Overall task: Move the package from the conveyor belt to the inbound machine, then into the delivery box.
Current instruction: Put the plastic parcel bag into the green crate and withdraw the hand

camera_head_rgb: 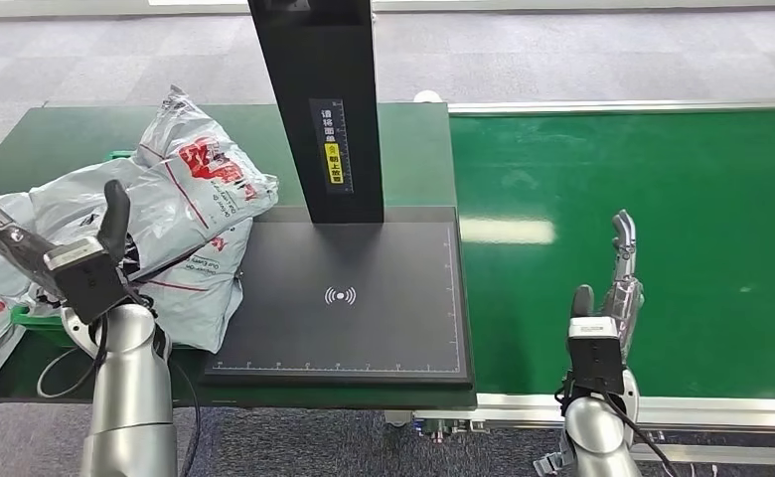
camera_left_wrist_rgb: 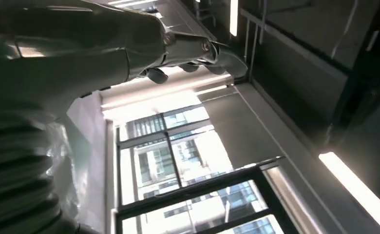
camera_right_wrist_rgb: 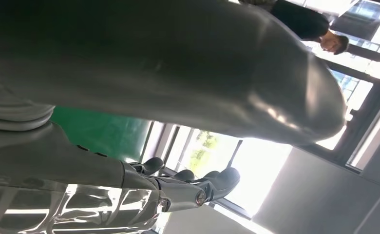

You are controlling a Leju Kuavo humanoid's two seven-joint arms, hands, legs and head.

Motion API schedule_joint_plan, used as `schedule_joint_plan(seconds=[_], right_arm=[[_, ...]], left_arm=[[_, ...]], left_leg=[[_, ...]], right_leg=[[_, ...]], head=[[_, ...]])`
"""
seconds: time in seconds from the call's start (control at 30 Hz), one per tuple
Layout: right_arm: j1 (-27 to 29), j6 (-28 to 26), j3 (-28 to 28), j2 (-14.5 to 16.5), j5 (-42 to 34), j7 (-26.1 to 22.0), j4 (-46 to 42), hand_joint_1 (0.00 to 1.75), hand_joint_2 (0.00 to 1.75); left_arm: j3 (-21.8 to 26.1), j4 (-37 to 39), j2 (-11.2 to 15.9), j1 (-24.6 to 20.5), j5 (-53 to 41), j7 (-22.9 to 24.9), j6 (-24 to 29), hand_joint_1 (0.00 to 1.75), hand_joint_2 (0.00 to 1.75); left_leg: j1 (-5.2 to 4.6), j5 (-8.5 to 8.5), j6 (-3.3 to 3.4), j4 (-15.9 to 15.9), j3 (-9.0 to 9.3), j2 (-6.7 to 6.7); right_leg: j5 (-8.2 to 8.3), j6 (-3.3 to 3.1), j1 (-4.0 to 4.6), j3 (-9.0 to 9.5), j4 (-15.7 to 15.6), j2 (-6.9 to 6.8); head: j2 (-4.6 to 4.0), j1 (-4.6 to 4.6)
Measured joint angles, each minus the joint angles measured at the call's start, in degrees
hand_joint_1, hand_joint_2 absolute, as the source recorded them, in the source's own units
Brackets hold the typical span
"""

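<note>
The left hand point(camera_head_rgb: 61, 260) holds nothing, fingers apart, beside the gray package point(camera_head_rgb: 190, 214) (it hangs over the black pad's point(camera_head_rgb: 349, 298) edge). The right hand point(camera_head_rgb: 610, 298) is loose above the bare green belt point(camera_head_rgb: 662, 199).

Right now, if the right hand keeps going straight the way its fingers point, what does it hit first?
Probably nothing: the right hand points away across the bare green conveyor belt, and the line looks free to the belt's far edge. Its height above the belt is unclear.

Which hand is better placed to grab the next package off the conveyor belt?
The right hand, probably: it hangs open over the near edge of the green conveyor belt. The left hand is across the black scanner platform, beside the heaped grey packages.
</note>
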Motion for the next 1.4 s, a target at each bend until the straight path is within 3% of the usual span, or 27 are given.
schedule_joint_plan(seconds=[0.07, 0.23, 0.33, 0.47, 0.53, 0.8, 0.9, 1.0, 1.07, 1.17, 1.27, 1.4], right_arm=[[-0.2, 0.5, 0.0, -0.2, -1.3, -1.1, 0.0, 0.0, 0.0], [-0.3, 2.5, 0.2, -0.8, -3.3, -2.6, -0.7, 0.0, 0.0], [0.1, 3.1, 0.4, -0.8, -3.9, -3.0, -1.4, 0.0, 0.0], [0.5, 4.4, 1.1, -0.8, -3.9, -3.8, -2.2, 0.0, 0.0], [0.5, 4.9, 1.8, -0.8, -3.2, -4.0, -2.4, 0.0, 0.0], [0.2, 4.6, 3.8, -0.6, -3.1, -2.4, -2.9, 0.0, 0.0], [0.1, 6.8, 3.8, -0.1, -7.7, -2.8, -2.8, 0.0, 0.0], [0.0, 12.1, 3.5, 1.0, -17.1, -4.0, -2.4, 0.0, 0.0], [-0.1, 15.5, 3.3, 1.6, -21.7, -4.5, -1.8, 0.0, 0.0], [-0.5, 17.5, 3.3, 2.1, -23.7, 0.3, 0.0, 0.0, 0.0], [-0.7, 17.2, 3.5, 2.1, -23.4, 6.1, 2.5, 0.0, 0.0], [-0.6, 20.3, 3.5, 2.1, -25.3, 5.5, 4.6, 0.0, 0.0]], left_arm=[[-4.9, -4.9, 0.9, 2.2, 7.0, 0.0, -2.4, 0.0, 0.0], [-17.7, -13.8, 3.6, 8.1, 17.8, 0.0, -17.7, 0.0, 0.0], [-21.7, -15.6, 4.3, 10.3, 21.3, 0.7, -24.6, 0.0, 0.0], [-25.6, -15.1, 4.7, 12.2, 26.3, 5.1, -40.0, 0.0, 0.0], [-27.2, -13.6, 4.7, 12.5, 26.5, 6.6, -44.0, 0.0, 0.0], [-30.2, -7.1, 4.2, 12.6, 24.9, 8.4, -47.2, 0.0, 0.0], [-31.1, -4.9, 4.0, 12.7, 24.6, 9.5, -48.1, 0.0, 0.0], [-31.4, -1.1, 2.9, 13.1, 27.7, 12.4, -50.0, 0.0, 0.0], [-31.4, 1.5, 2.2, 13.4, 29.5, 11.4, -51.6, 0.0, 0.0], [-31.3, 4.4, 1.5, 13.9, 34.3, 9.2, -55.9, 0.0, 0.0], [-31.3, 6.3, 1.4, 14.7, 34.0, 11.2, -55.2, 0.0, 0.0], [-31.3, 9.1, 1.5, 14.7, 32.5, 14.9, -53.4, 0.0, 0.0]], left_leg=[[0.0, -0.01, 0.02, 0.0, -0.01, -0.01], [-0.01, -0.05, 0.03, 0.0, -0.05, -0.01], [-0.01, -0.08, 0.06, 0.0, -0.04, 0.04], [0.0, -0.09, 0.08, 0.0, -0.04, 0.05], [0.0, -0.09, 0.08, 0.0, -0.03, 0.12], [0.0, -0.1, 0.09, 0.0, -0.04, 0.14], [0.0, -0.11, 0.1, 0.0, -0.05, 0.13], [-0.01, -0.12, 0.11, 0.0, -0.06, 0.15], [-0.01, -0.12, 0.12, 0.0, -0.06, 0.17], [0.0, -0.13, 0.13, 0.0, -0.06, 0.17], [0.0, -0.13, 0.13, 0.0, -0.08, 0.16], [0.0, -0.13, 0.13, 0.0, -0.1, 0.16]], right_leg=[[0.0, 0.0, 0.0, -0.01, 0.0, -0.02], [-0.01, 0.01, -0.01, -0.02, 0.0, -0.03], [-0.01, 0.01, -0.01, -0.04, 0.0, -0.01], [-0.01, 0.0, 0.0, -0.05, 0.0, -0.01], [-0.01, 0.0, 0.0, -0.06, 0.0, 0.04], [-0.01, 0.0, 0.0, -0.07, 0.0, 0.06], [-0.01, 0.0, 0.0, -0.07, 0.0, 0.05], [-0.01, 0.0, 0.0, -0.08, 0.0, 0.07], [-0.01, 0.0, 0.0, -0.09, 0.0, 0.08], [-0.01, 0.0, 0.0, -0.09, 0.0, 0.08], [-0.01, 0.0, 0.0, -0.11, 0.0, 0.06], [-0.01, 0.0, 0.0, -0.14, 0.0, 0.07]], head=[[0.0, 0.01], [0.0, 0.01], [0.01, -0.01], [0.0, 0.01], [0.0, 0.0], [0.0, 0.0], [0.0, 0.01], [0.0, 0.0], [0.0, 0.0], [0.0, -0.01], [0.0, 0.0], [0.0, -0.01]])
